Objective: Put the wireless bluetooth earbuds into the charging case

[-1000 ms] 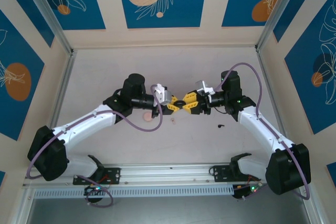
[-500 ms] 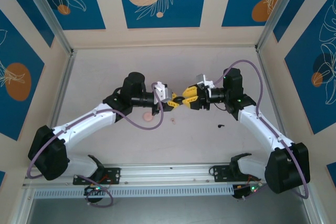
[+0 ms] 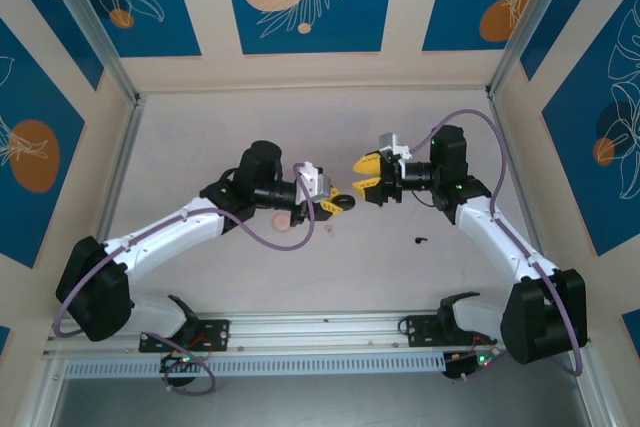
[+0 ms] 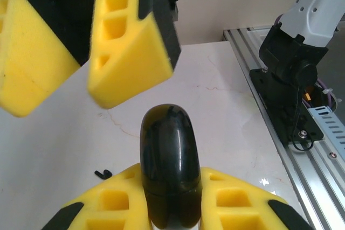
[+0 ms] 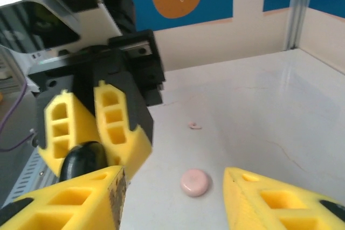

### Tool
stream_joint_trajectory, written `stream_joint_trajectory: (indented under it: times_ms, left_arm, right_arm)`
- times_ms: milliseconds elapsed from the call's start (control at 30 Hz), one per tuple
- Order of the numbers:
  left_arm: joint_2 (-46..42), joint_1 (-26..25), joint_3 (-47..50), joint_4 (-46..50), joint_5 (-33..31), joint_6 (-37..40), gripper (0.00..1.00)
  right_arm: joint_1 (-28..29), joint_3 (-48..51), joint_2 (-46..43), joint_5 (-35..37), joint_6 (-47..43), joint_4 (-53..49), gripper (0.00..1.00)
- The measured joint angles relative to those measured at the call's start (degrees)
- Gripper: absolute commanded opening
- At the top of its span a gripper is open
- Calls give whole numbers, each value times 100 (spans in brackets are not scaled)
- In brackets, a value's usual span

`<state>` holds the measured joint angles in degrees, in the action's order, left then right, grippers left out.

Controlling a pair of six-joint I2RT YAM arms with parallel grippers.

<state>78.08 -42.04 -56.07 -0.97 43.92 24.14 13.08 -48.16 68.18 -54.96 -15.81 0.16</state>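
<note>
My left gripper (image 3: 338, 203) is shut on the charging case (image 4: 168, 161), a glossy black rounded case with a seam, standing up between the yellow pads and lifted above the table. The case (image 5: 82, 160) also sits in the left gripper's fingers in the right wrist view. My right gripper (image 3: 368, 178) stands open just right of the case, apart from it, with nothing between its fingers (image 5: 69, 196). One tiny black earbud (image 3: 421, 240) lies on the table, right of and nearer than both grippers; the earbud (image 4: 103, 174) shows in the left wrist view beside the left pad.
A pink round puck (image 5: 194, 181) lies on the table below the left gripper's wrist, with a small pink piece (image 5: 194, 126) beyond it. The pink puck (image 3: 283, 221) lies clear of the left arm's purple cable. An aluminium rail (image 3: 320, 332) runs along the near edge.
The right gripper has opened and drawn back to the right, away from the case. The left gripper keeps its hold on the case and has barely moved.
</note>
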Motion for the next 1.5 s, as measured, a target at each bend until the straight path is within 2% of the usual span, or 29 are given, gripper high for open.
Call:
stream_joint_trajectory:
  times_ms: [300,567,767,867,900,967,1000,1033,1100,1400,1500]
  left_arm:
    - [0,0,-2,-2,103,-68,18]
    - [0,0,-2,-39,151,-286,18]
    - [-2,0,-2,-201,175,-459,18]
    - [-2,0,-2,-302,173,-549,18]
    - [-7,2,-2,-313,173,-581,19]
    - [-24,11,-2,-323,153,-656,31]
    - [-33,15,-2,-334,153,-699,37]
    - [-46,13,4,-367,160,-721,44]
    - [-94,13,39,-433,160,-721,48]
    - [-229,13,273,-678,151,-763,47]
    - [-227,11,280,-730,151,-817,42]
  right_arm:
    - [170,-474,-35,-352,-1167,-1458,56]
    - [455,-658,90,-350,-1539,-2035,55]
    - [481,-715,243,-328,-1716,-2273,42]
    - [481,-748,262,-313,-1779,-2400,32]
    - [487,-769,264,-315,-1803,-2448,26]
    - [487,-817,264,-332,-1853,-2535,15]
    - [483,-839,264,-356,-1856,-2544,13]
    - [472,-859,264,-380,-1858,-2555,13]
    - [433,-890,264,-470,-1851,-2549,12]
    - [278,-909,262,-852,-1856,-2579,12]
    - [304,-909,264,-876,-1856,-2597,11]
